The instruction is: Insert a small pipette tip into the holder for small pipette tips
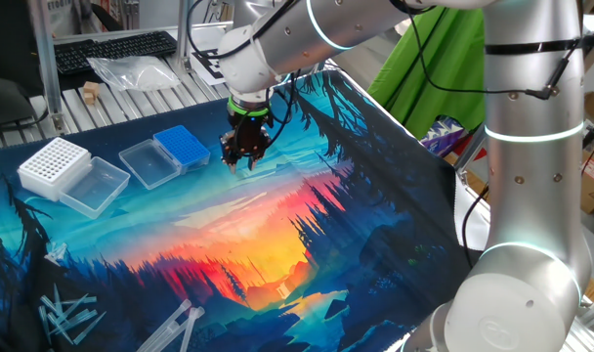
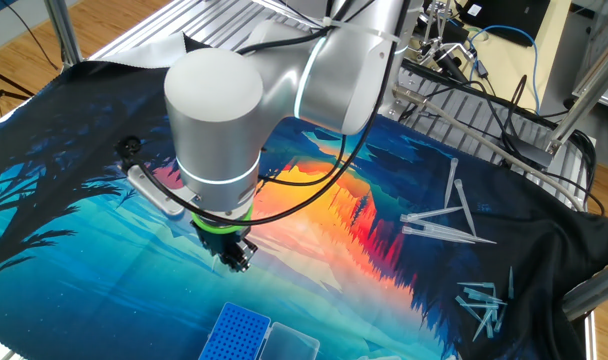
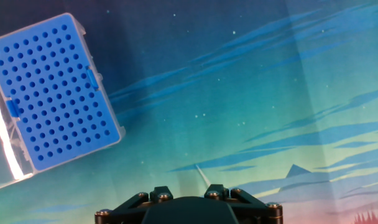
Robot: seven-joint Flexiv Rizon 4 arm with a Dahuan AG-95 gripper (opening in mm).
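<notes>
Hand (image 1: 244,156) low over worktop (image 1: 277,225), near a small pipette tip (image 3: 202,176) (thin). Blue holder (image 3: 55,92) upper left in hand view, lid open, holes apparently empty. Not yet picked up; grasp pending.

**Racks at one end of the mat, loose tips at the other**

On the mat (image 1: 307,225), the holder for small pipette tips (image 1: 182,147) sits beside its opened lid (image 1: 148,162). Left of it stands the larger rack (image 1: 53,164), its own lid (image 1: 95,186) alongside. The gripper (image 1: 243,156) hangs just right of the holder. Loose pipette tips (image 2: 444,222) lie well apart, at the opposite end.
</notes>
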